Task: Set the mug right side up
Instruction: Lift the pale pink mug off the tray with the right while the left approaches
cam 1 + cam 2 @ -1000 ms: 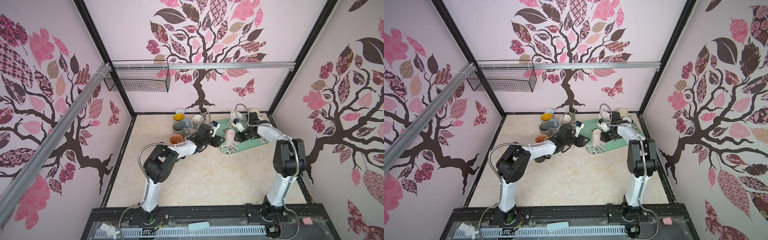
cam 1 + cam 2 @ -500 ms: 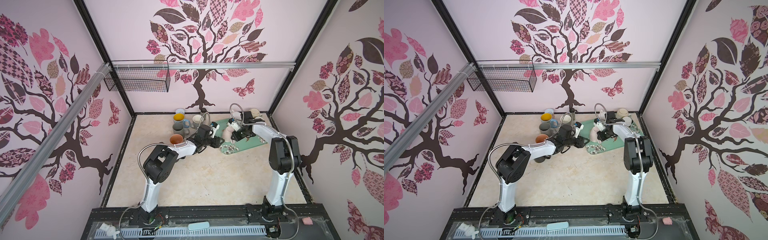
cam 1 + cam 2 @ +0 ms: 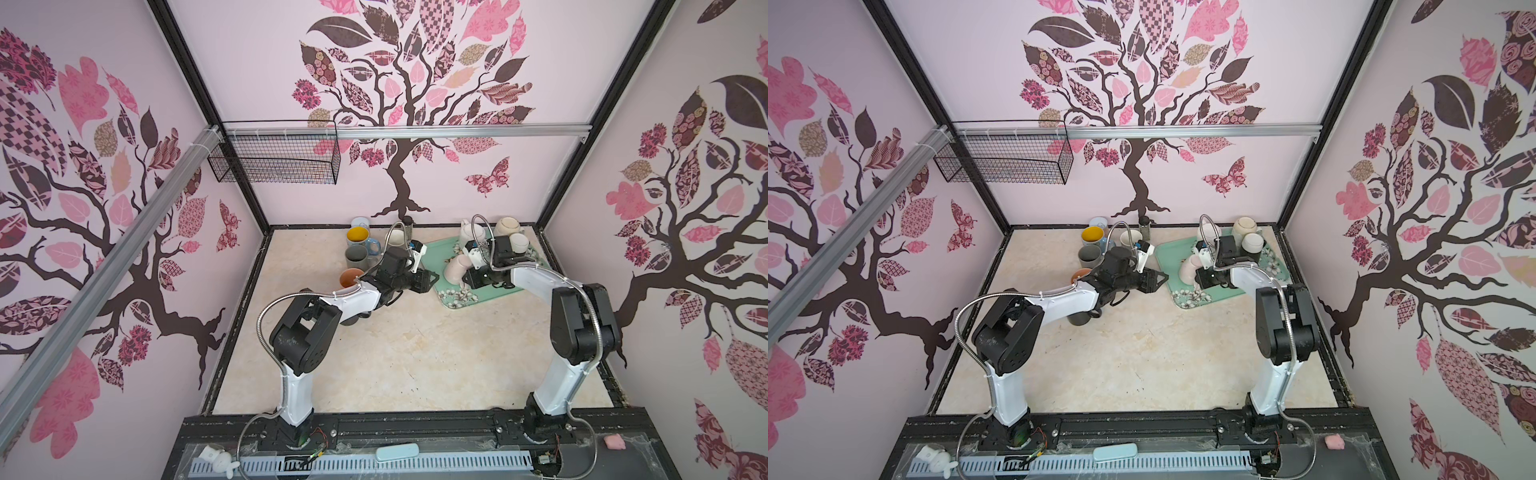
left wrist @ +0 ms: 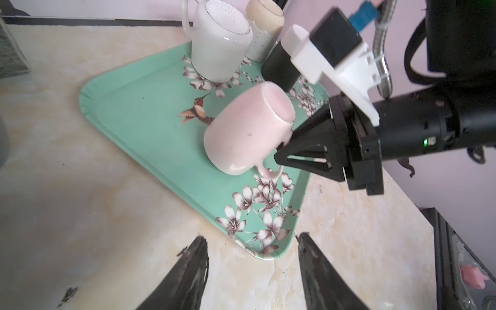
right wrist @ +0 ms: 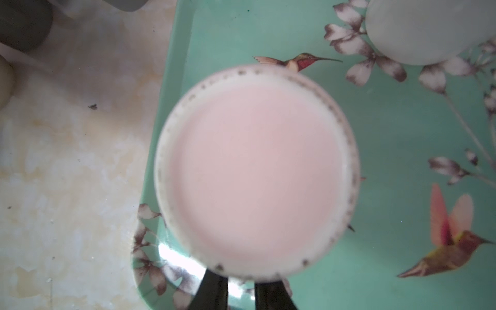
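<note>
Nearest, on the black base rail [image 3: 415,428], lie a pale blue bar [image 3: 397,452] and a small white toy [image 3: 220,459]. Beyond them, the marbled tabletop [image 3: 395,353] is bare between the two arms.

Further in, the left gripper [image 3: 430,279] hangs low over the tabletop, just off the near left corner of the green tray [image 3: 498,291]. Its jaws stand apart with nothing between them, as the left wrist view shows [image 4: 251,239].

Just to its right, the right gripper [image 3: 466,281] reaches in over the tray. Its jaws are pinched on the handle of the pink mug [image 3: 455,268]. The mug sits over the left part of the tray, tilted, with its base raised towards the right gripper and its mouth angled down and to the left [image 4: 247,131]. Whether its lower edge touches the tray I cannot tell. In the right wrist view the mug's round base [image 5: 255,171] fills the middle.

At the far end of the tray stand a white mug [image 4: 220,51], upside down, and a cream mug [image 4: 265,21] just beside it. To the far left on the tabletop are a grey mug [image 3: 356,257] and a yellow-lined mug [image 3: 357,236]. A wire basket [image 3: 274,158] hangs on the far wall.
</note>
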You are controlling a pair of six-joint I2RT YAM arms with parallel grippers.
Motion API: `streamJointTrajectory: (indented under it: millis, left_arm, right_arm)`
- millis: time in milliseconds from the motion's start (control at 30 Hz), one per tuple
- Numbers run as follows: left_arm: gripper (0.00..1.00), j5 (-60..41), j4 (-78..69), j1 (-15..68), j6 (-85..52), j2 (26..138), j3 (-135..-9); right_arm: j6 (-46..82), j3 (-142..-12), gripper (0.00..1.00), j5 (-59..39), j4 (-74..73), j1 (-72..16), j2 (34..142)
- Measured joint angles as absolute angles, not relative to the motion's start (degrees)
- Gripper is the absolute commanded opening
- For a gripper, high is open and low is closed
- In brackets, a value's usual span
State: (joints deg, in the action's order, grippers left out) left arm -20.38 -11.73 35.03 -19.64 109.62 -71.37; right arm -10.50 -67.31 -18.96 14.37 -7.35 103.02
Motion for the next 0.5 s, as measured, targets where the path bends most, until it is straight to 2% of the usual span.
streamJointTrajectory:
  millis: [267, 500]
  left_arm:
    - [0.57, -24.27, -17.91, 30.35, -27.24, 103.33, -65.36]
    - [0.59, -32.27, -29.76, 26.0, -42.63, 102.43, -58.72]
  right_arm:
    - [2.24, -57.45, 0.0, -22.59, -4.34, -7.42, 95.31]
    - [14.85, -52.38, 0.0, -27.7, -23.16, -7.31, 91.61]
